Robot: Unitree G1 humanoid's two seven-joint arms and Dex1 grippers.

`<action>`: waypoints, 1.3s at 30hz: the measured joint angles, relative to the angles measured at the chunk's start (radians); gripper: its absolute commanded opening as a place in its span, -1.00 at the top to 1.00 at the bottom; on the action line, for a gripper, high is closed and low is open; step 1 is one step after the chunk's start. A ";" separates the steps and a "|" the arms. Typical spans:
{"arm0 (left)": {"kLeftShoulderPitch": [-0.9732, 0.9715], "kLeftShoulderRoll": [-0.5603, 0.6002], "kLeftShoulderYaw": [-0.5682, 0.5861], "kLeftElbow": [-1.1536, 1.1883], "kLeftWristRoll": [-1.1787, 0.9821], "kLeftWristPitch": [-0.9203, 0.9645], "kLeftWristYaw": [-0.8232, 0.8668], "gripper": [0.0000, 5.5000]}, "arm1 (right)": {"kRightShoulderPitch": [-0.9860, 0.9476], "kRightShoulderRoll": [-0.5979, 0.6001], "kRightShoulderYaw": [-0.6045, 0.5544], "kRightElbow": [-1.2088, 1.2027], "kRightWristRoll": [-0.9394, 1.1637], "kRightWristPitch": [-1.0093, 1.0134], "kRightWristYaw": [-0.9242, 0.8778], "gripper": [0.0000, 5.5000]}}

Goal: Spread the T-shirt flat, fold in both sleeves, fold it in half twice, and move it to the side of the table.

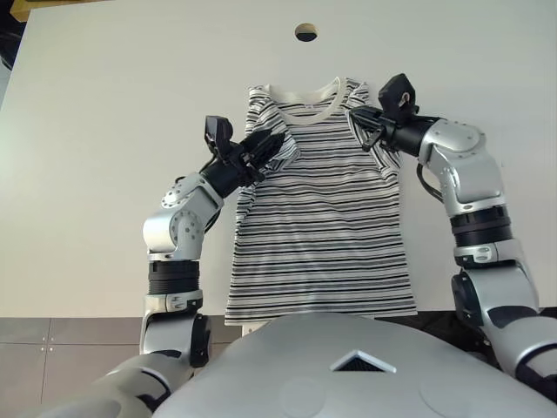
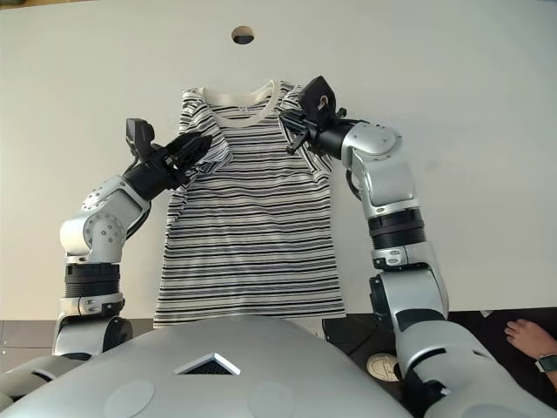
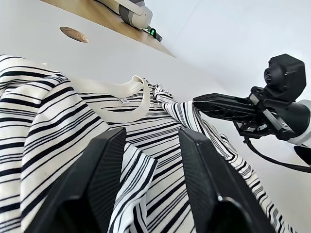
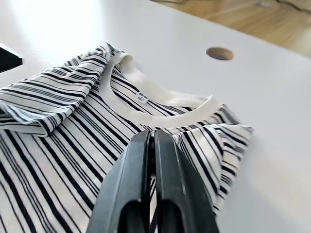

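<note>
1. Closest to the head camera, the hem of the black-and-white striped T-shirt (image 1: 322,235) reaches the near edge of the white table (image 1: 104,131). Its body lies spread flat mid-table, with the cream collar at the far end.
2. At the shirt's left sleeve (image 1: 283,152), the left gripper (image 3: 154,132) has its two black fingers apart. Striped cloth lies between them, not pinched as far as I can tell.
3. At the right sleeve (image 3: 182,109), the right gripper (image 4: 153,133) has its fingers pressed together on the edge, holding it raised over the chest.
4. Spreading looks done and the sleeve folds are under way. The left sleeve appears turned in, and the right is not yet laid down. Both half-folds and the move to the table's side remain.
</note>
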 measured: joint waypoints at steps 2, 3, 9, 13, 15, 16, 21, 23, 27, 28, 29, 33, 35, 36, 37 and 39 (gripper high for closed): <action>0.000 -0.009 0.000 0.003 0.000 -0.002 0.005 0.26 | -0.031 0.031 -0.008 0.052 0.002 0.000 -0.021 0.95; 0.000 -0.013 0.000 0.005 0.000 -0.002 0.007 0.26 | -0.041 0.039 -0.009 0.072 0.005 0.000 -0.023 0.95; 0.000 -0.029 0.000 0.014 0.000 -0.017 0.008 0.26 | -0.060 0.083 -0.032 0.125 0.035 0.021 -0.027 0.95; -0.001 -0.037 -0.001 0.036 0.000 -0.026 0.008 0.26 | -0.082 0.104 -0.035 0.128 0.048 0.029 -0.026 0.83; -0.002 -0.037 -0.002 0.039 0.000 -0.029 0.008 0.26 | -0.082 0.104 -0.036 0.129 0.049 0.032 -0.021 0.81; -0.003 -0.037 -0.002 0.039 0.000 -0.030 0.008 0.26 | -0.081 0.103 -0.036 0.127 0.049 0.032 -0.018 0.81; -0.006 -0.025 0.001 0.022 -0.001 -0.035 0.006 0.26 | -0.077 0.071 -0.035 0.066 0.049 0.035 0.001 0.81; -0.010 -0.013 0.009 -0.002 -0.004 -0.035 0.004 0.26 | -0.072 0.058 -0.035 0.028 0.051 0.039 0.009 0.81; -0.006 0.019 0.002 -0.033 0.019 -0.063 -0.010 0.26 | -0.025 0.021 -0.036 -0.063 0.075 0.034 0.061 0.81; 0.006 0.056 -0.012 -0.048 0.081 -0.158 -0.034 0.26 | 0.014 -0.016 -0.042 -0.113 0.090 -0.025 0.113 0.81; 0.022 0.107 -0.018 -0.054 0.150 -0.258 -0.055 0.26 | 0.056 -0.056 -0.058 -0.152 0.100 -0.088 0.163 0.81; 0.143 0.352 -0.018 -0.051 0.387 -0.732 -0.176 0.04 | 0.250 -0.260 -0.128 -0.268 0.174 -0.225 0.398 0.80; 0.206 0.456 -0.023 -0.035 0.461 -0.937 -0.240 -0.10 | 0.328 -0.344 -0.145 -0.275 0.172 -0.329 0.480 0.80; 0.242 0.519 -0.031 -0.024 0.506 -1.038 -0.271 -0.14 | 0.367 -0.390 -0.155 -0.276 0.167 -0.385 0.520 0.80; 0.275 0.579 -0.041 -0.005 0.553 -1.129 -0.300 -0.22 | 0.403 -0.434 -0.163 -0.276 0.165 -0.427 0.556 0.80; 0.370 0.751 -0.070 0.030 0.629 -1.327 -0.395 -0.22 | 0.506 -0.562 -0.188 -0.306 0.125 -0.543 0.642 0.80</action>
